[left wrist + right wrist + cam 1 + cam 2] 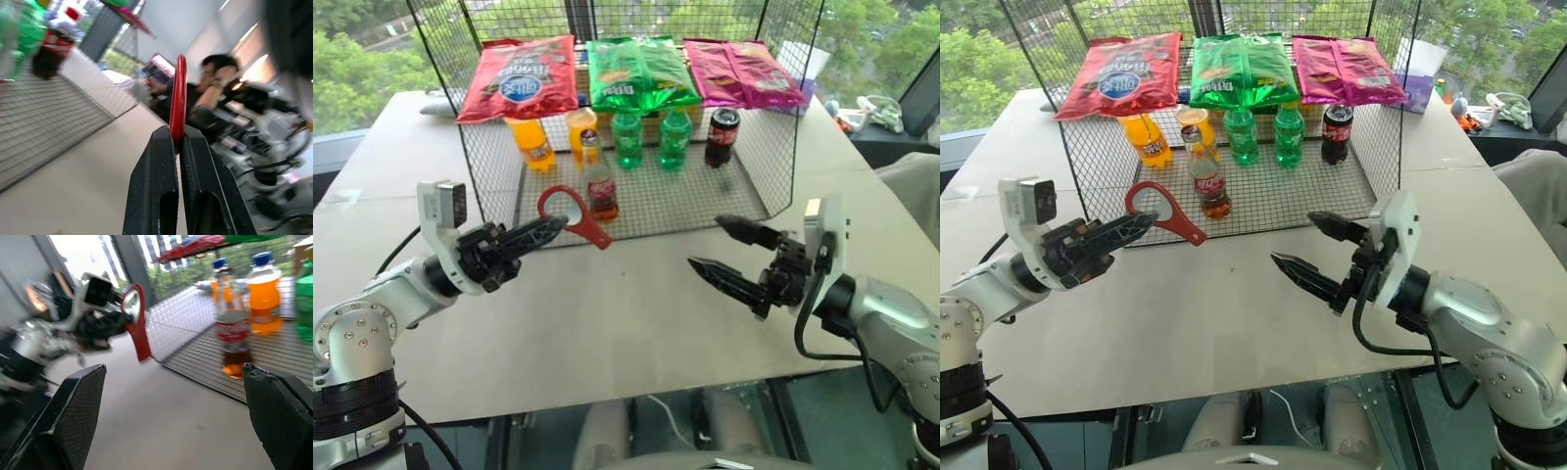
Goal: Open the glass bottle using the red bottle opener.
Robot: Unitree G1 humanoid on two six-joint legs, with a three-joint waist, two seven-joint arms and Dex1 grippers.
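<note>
The glass bottle (600, 186), dark cola with a red label, stands upright at the front of the wire rack's floor (685, 201). My left gripper (546, 230) is shut on the red bottle opener (573, 213), which it holds in the air just left of the bottle and in front of it, ring end up and apart from the cap. The left wrist view shows the red bottle opener (178, 93) edge-on between the shut fingers (156, 186). My right gripper (707, 243) hangs open and empty over the table, right of the bottle. The glass bottle (233, 338) also shows in the right wrist view.
On the white table (607, 323), the wire rack holds orange bottles (530, 142), green bottles (626, 137) and a cola bottle (722, 135), with chip bags (521, 76) on top. A person (210, 93) sits beyond the table in the left wrist view.
</note>
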